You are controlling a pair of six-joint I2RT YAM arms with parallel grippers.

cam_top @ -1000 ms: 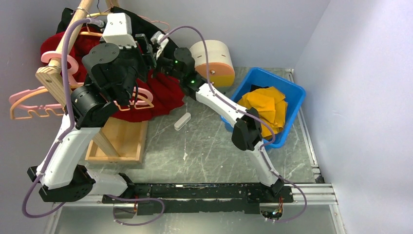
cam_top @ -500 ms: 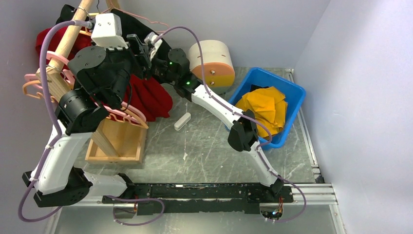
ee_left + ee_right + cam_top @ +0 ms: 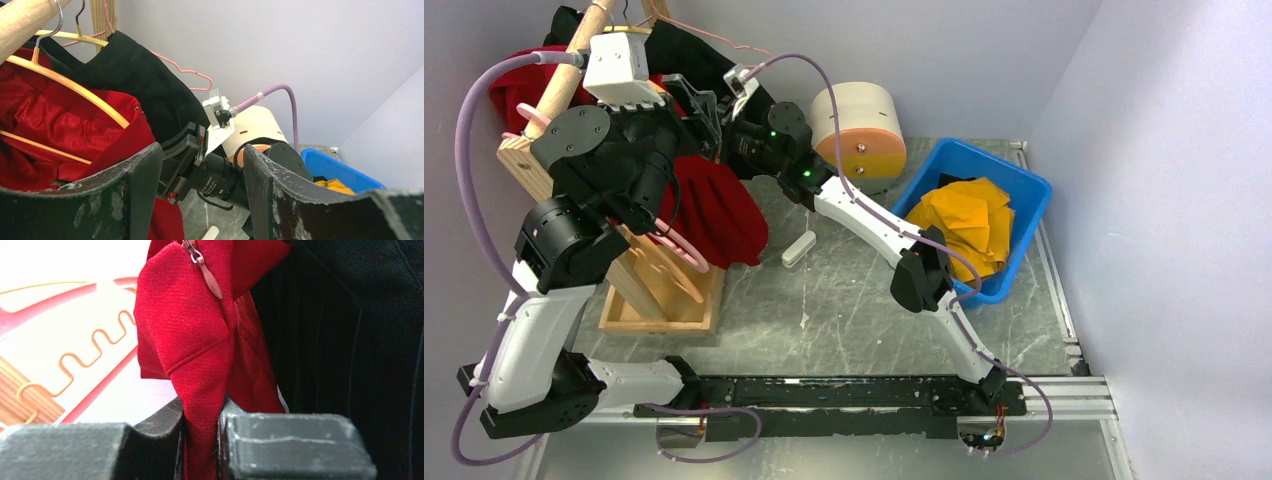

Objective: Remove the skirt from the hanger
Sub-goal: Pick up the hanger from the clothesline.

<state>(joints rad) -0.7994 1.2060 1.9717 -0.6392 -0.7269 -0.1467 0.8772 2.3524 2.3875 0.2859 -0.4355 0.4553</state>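
Note:
The red skirt [image 3: 724, 205] hangs on an orange hanger [image 3: 75, 87] from the wooden rail at the back left. My right gripper [image 3: 201, 425] is shut on a fold of the skirt [image 3: 200, 340] just below its zipper pull [image 3: 207, 280]. The left gripper [image 3: 200, 165] is open and holds nothing. It is raised beside the skirt [image 3: 60, 125] and looks toward the right wrist, whose camera shows between its fingers. The hanger's hook sits on the rail [image 3: 25, 17].
A black garment [image 3: 694, 50] hangs behind the skirt on a yellow hanger [image 3: 185, 70]. A pink hanger [image 3: 674, 245] dangles over the wooden rack base [image 3: 664, 295]. A beige-and-orange cylinder [image 3: 859, 125], a blue bin [image 3: 1024, 200] with yellow cloth and a small white piece [image 3: 798, 247] are on the table.
The right gripper has closed on the red skirt. The left arm has moved slightly up and to the left, and the hangers and skirt have shifted a little.

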